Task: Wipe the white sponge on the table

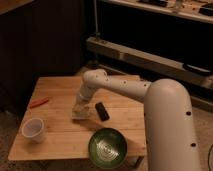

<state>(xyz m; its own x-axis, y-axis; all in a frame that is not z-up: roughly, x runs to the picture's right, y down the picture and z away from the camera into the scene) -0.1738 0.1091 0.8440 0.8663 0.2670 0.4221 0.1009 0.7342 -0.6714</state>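
The white sponge [80, 114] lies flat near the middle of the light-brown wooden table [60, 135], a pale thin pad. My gripper [80, 107] points down at a slant onto the sponge from above and covers part of it. My white arm [125, 90] reaches in from the right across the tabletop.
A black bar-shaped object [102, 111] lies just right of the sponge. A green bowl [107, 147] sits at the front edge. A white plastic cup [33, 129] stands front left. A thin red object [39, 103] lies at the left. Dark shelving stands behind.
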